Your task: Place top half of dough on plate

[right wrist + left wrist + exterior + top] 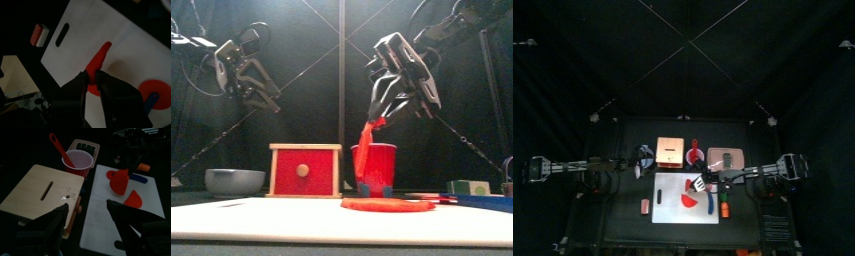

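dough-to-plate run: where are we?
Done: the top half of the dough is peeled off and hangs from the right gripper; the bottom half lies on the white cutting board. Left: carrying it to a plate, which I can't identify in any view. Left gripper idles open.

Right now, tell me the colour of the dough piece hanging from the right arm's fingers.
Red-orange. The hanging dough piece shows best in the front view.

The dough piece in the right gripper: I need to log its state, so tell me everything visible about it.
The lifted dough piece is red-orange, soft-looking and flattened, a half-disc that hangs down. The right gripper is shut on its upper end, so it hangs clear above the white cutting board. A flat red half-disc of dough lies on the board below; whether the piece's lower tip touches anything is unclear.
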Controlling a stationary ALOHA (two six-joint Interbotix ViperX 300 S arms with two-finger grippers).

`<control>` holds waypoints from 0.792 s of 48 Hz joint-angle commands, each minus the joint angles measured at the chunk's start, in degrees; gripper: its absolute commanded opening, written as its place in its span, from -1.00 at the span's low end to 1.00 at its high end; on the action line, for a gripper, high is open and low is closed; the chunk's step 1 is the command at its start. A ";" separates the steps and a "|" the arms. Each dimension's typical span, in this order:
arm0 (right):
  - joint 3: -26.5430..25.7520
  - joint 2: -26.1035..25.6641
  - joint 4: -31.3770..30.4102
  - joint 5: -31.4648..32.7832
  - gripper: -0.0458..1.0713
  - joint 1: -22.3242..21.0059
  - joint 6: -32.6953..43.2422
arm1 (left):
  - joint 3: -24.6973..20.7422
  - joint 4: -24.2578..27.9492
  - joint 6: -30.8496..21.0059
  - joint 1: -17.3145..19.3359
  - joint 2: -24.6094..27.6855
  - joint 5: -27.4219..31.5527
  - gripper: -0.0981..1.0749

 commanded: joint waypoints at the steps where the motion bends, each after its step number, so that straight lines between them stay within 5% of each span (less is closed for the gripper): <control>1: 0.09 -4.13 -1.05 2.29 0.13 -1.32 -0.35 | -0.97 -0.09 -0.18 0.26 0.00 -0.18 0.79; 20: 12.57 -22.15 -4.66 13.01 0.13 -12.66 -0.35 | -1.32 -0.26 -0.18 0.97 0.26 -0.18 0.79; 29: 18.54 -25.05 -6.94 12.39 0.13 -20.83 -0.79 | -0.97 -0.35 -0.18 0.97 0.44 -0.18 0.79; 38: 20.57 -25.31 -9.05 11.43 0.13 -23.12 -0.53 | -0.44 -0.26 0.00 0.97 0.44 -0.18 0.79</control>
